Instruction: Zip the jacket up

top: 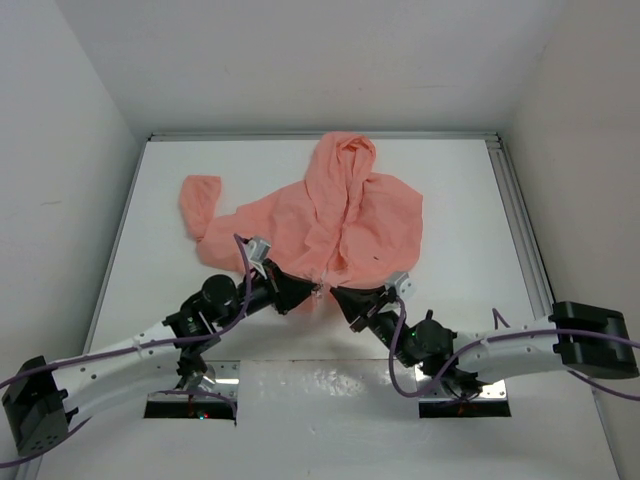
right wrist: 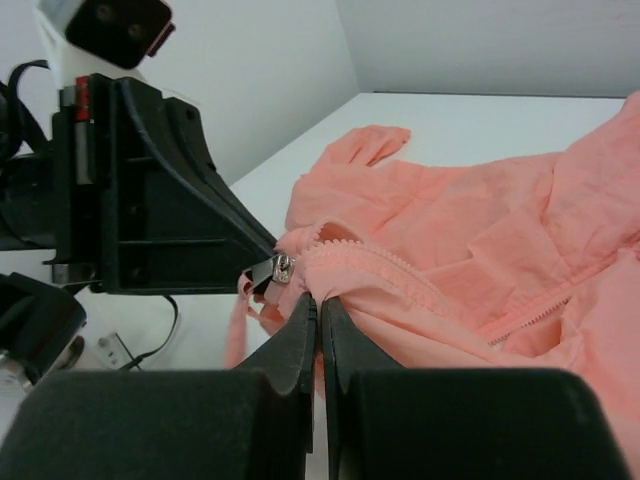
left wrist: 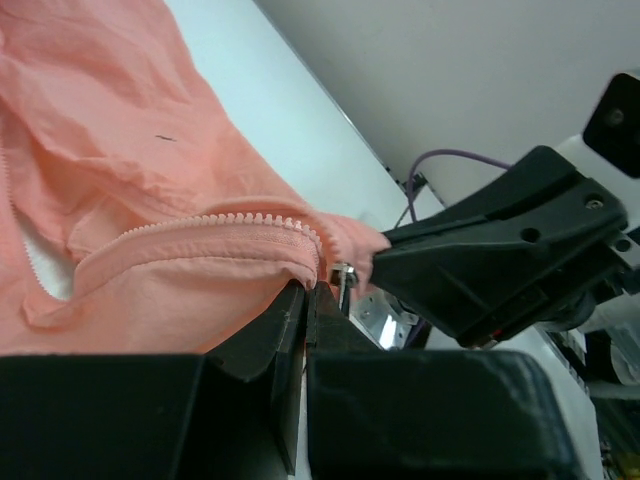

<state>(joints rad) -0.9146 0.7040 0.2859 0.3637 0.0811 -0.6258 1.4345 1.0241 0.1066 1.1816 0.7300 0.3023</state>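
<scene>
Top external: jacket lies spread on white table, hood toward far edge, one sleeve out to the left. Bottom hem faces the arms. Front is open; zip not closed. Left gripper and right gripper meet tip to tip at the hem, center-near.

Left wrist: own fingers pressed together, no gap. Hem of jacket sits right on the tips and is lifted off the table. Zipper teeth run along the raised edge and end just above the tips. Right gripper comes in from the right, clamped on the pointed end of the fabric.

Right wrist: own fingers clenched, jacket edge draped over and nipped at tips. Metal zipper slider just left of them, touching tip of left gripper, which is clamped at that hem corner. Cannot tell if it pinches slider or cloth beside it.
</scene>
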